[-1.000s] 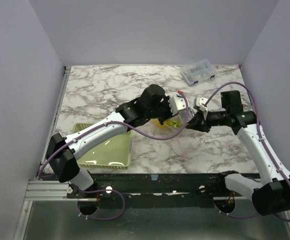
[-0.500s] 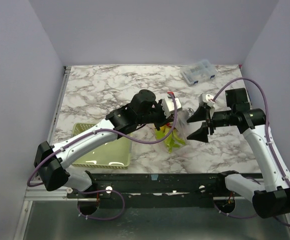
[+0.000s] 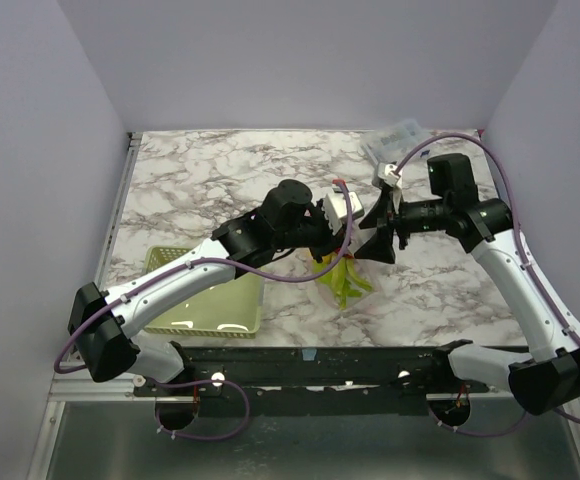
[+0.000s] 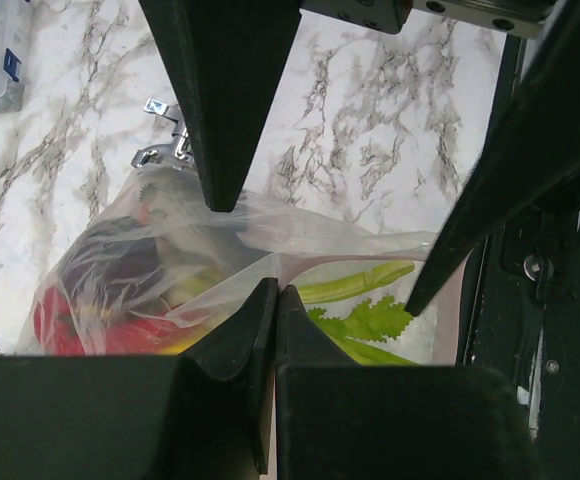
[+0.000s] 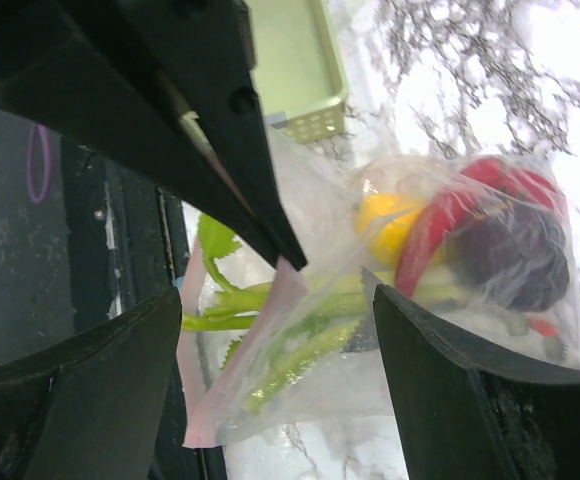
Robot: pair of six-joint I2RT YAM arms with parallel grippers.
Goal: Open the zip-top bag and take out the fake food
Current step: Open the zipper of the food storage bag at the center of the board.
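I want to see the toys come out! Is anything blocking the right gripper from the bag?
Nothing visible. The right gripper is open around the bag's edge, right beside the left gripper pinching it.

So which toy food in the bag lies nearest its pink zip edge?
The pale green leafy stalk; the yellow piece, red chili and dark maroon ball are bunched at the far end of the bag.

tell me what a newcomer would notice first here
The clear zip-top bag draws the eye first, held near the table's front middle by the shut left claw, with red, yellow and green fake food showing through it. The right claw stands wide open beside it, its fingers straddling the bag. A pale green basket sits at the front left.
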